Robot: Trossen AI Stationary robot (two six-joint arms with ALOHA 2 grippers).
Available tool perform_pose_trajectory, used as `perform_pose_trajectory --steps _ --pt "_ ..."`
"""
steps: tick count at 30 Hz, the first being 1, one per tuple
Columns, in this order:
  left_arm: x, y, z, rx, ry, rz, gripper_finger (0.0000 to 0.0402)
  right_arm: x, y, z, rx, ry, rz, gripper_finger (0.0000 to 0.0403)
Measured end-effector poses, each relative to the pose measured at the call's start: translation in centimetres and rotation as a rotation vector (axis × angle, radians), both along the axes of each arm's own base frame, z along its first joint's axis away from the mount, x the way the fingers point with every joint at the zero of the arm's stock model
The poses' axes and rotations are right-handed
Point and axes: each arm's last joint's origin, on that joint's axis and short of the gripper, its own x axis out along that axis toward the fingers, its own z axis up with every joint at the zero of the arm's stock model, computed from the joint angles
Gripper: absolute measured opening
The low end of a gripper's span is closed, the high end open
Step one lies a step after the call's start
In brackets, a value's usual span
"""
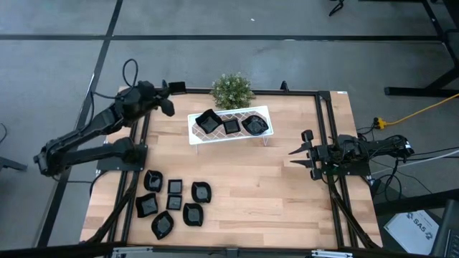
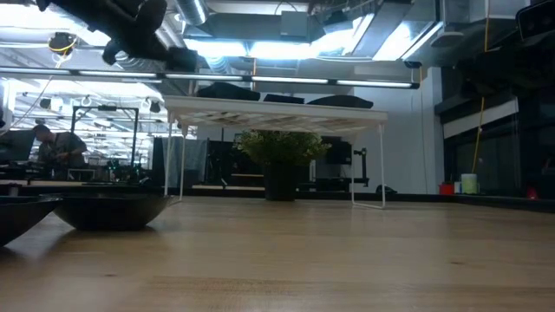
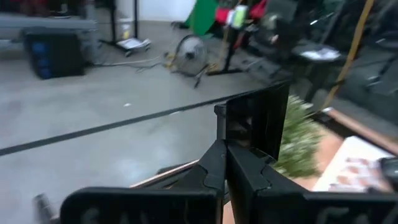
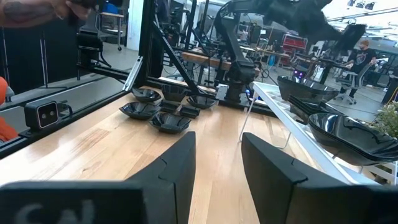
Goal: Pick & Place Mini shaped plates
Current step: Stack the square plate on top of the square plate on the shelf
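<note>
Three black mini shaped plates [image 1: 231,125] lie on top of the white rack [image 1: 195,136] at the table's far middle. Several more plates [image 1: 174,201] rest flat on the wood at the near left. My left gripper [image 1: 167,107] hangs raised over the far left edge, left of the rack. Its fingers [image 3: 225,168] are shut, and I see a small black plate between them. My right gripper [image 1: 295,152] waits at the right side, roughly level and pointing toward the table's left. Its fingers stand apart around an empty gap [image 4: 217,174].
A small green plant [image 1: 232,89] stands behind the rack at the far edge. A black plate is held in the air at my left fingertips. Black frame rails [image 1: 326,129] run along the table's sides. Bare wood lies between the rack and the loose plates.
</note>
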Motion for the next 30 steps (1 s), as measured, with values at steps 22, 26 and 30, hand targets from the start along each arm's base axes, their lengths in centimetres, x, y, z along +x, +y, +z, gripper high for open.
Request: perform_pose_trajectory --steps 22,26,30 --pt "7.9 -3.1 2.1 0.061 -0.037 -0.358 0.0002 0.0 0.0 0.0 0.000 0.000 0.000 0.0129" --pt "9.9 -3.4 2.5 0.058 -0.007 -0.426 0.0002 0.0 0.0 0.0 0.000 0.000 0.000 0.0129" --pt "11.9 -3.6 2.8 0.044 0.015 -0.528 0.0002 0.0 0.0 0.0 0.000 0.000 0.000 0.0129"
